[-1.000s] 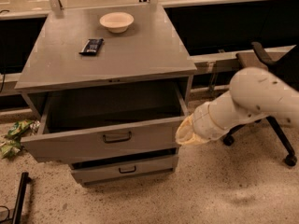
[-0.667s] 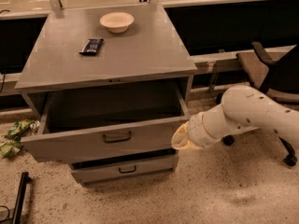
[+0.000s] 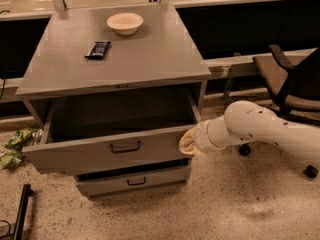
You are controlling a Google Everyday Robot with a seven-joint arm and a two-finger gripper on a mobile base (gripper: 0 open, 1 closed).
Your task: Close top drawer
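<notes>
Cabinet: I see a grey metal drawer unit standing on a speckled floor, with a long dark bench behind it.
Surface: the flat grey top of the unit, carrying two small items well apart from each other.
Top drawer: directly under the surface and pulled well out towards me. Its deep box is dark inside, and its flat front panel stands forward of everything below it.
Arm: white and rounded, reaching in from the right at the height of the drawer front.
Office chair: dark, on castors, behind the arm at the right edge.
Lower drawer: shallower, beneath the top drawer and only slightly out.
Pincer: yellowish tip against the right end of the top drawer's front panel. I cannot tell whether it is clenched or released.
Bowl: pale, upright, at the back of the surface.
Packet: dark and flat, left of centre on the surface. Its print is too small for me to read.
Handle: small dark loop at the centre of the top drawer's front.
Green wrapper: crumpled on the floor, left of the unit.
</notes>
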